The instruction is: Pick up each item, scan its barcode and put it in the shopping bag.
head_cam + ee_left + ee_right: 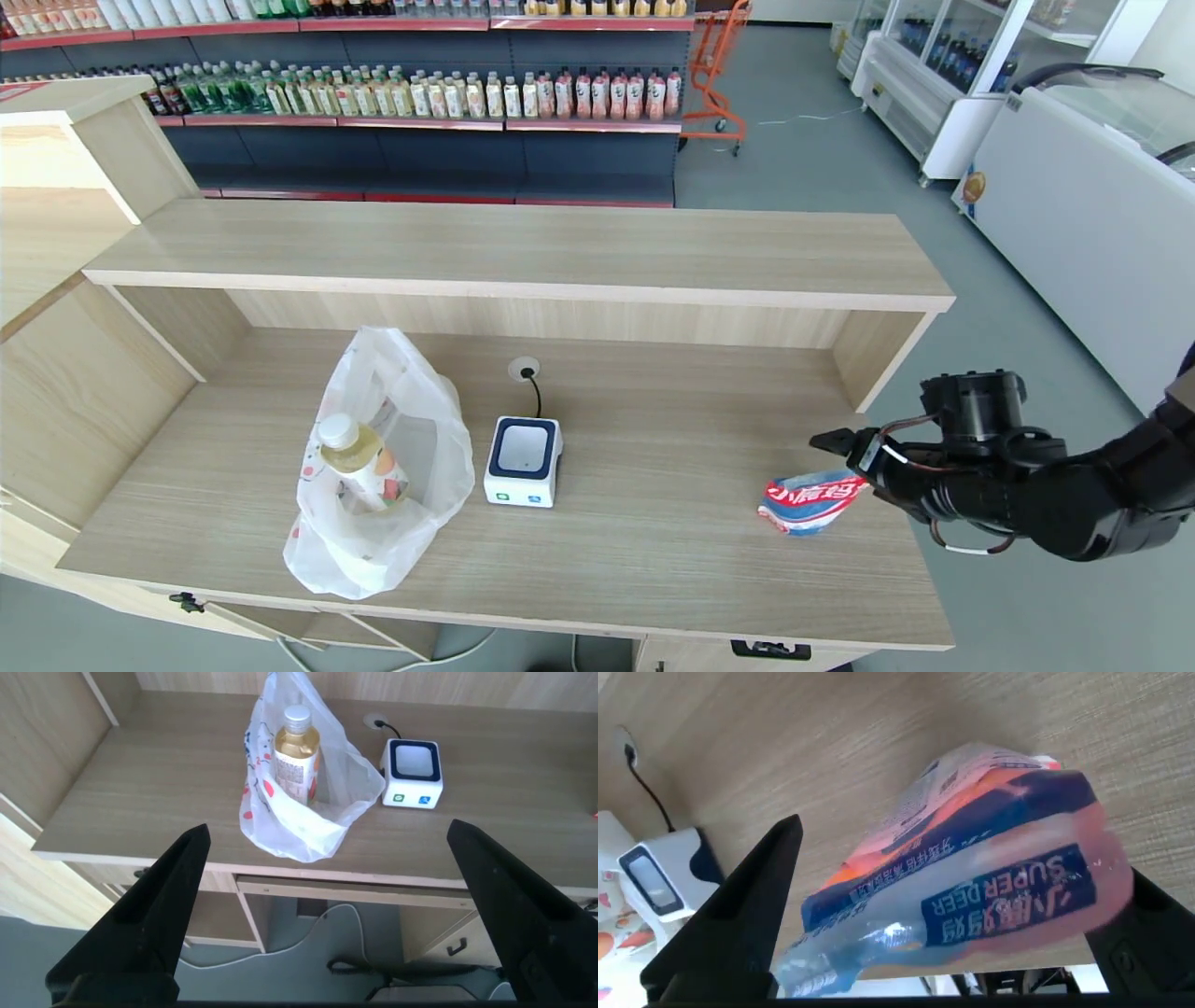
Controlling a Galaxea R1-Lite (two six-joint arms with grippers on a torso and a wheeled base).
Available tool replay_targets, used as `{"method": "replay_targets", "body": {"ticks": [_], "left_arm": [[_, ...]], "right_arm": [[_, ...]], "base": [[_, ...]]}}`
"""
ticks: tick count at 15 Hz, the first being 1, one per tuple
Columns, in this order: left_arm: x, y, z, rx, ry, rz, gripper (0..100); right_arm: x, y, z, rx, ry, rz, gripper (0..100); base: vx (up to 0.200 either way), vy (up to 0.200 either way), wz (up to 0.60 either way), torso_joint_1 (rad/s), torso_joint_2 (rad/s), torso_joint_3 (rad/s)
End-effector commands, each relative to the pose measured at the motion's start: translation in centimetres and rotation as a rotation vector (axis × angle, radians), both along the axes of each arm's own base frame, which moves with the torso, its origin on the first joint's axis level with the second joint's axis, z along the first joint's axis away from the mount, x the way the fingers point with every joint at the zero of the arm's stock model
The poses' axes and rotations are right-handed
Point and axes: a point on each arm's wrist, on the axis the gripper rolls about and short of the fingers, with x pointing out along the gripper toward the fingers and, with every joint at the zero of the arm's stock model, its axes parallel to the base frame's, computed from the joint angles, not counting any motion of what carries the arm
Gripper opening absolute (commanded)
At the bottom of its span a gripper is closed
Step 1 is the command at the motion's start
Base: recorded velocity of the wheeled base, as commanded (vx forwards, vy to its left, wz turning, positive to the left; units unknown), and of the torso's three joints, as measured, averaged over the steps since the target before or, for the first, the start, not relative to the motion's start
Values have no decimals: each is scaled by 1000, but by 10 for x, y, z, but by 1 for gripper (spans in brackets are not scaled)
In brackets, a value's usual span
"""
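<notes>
On the table (653, 569), left part: white shopping bag (322, 551), mouth open, capped bottle (359, 462) upright inside. Just beside it, apart: barcode scanner (524, 461), face up. Well off toward the right end: red-and-blue dental floss packet (810, 502), lying below the widely spread fingers of the right hand (845, 459), not clamped. Left hand (327, 833) spread wide, empty, before the table's front edge.

One worktop (653, 541) carries one of each thing. There is one plastic bag (429, 467) at 9 o'clock, with one bottle (359, 464) inside it. One scanner (524, 459) sits at the centre, with one cable (536, 397) leading toward 12 o'clock. One dental floss packet (810, 501) lies at 3 o'clock. The drinks (420, 93) on the shelves (420, 122) behind are too many to count.
</notes>
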Motion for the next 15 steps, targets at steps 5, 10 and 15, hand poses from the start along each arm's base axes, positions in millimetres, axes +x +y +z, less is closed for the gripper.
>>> {"method": "replay_targets", "body": {"ticks": [5,10,15], "left_arm": [[0,0,0,0,0,0,100],[0,0,0,0,0,0,100],[0,0,0,0,0,0,100]], "right_arm": [[31,26,-60,-79,103,-5,0],[33,27,-48,-216,21,47,0],[-5,5,69,10,-273,407,0]], "base": [[0,0,0,0,0,0],[0,0,0,0,0,0],[0,0,0,0,0,0]]}}
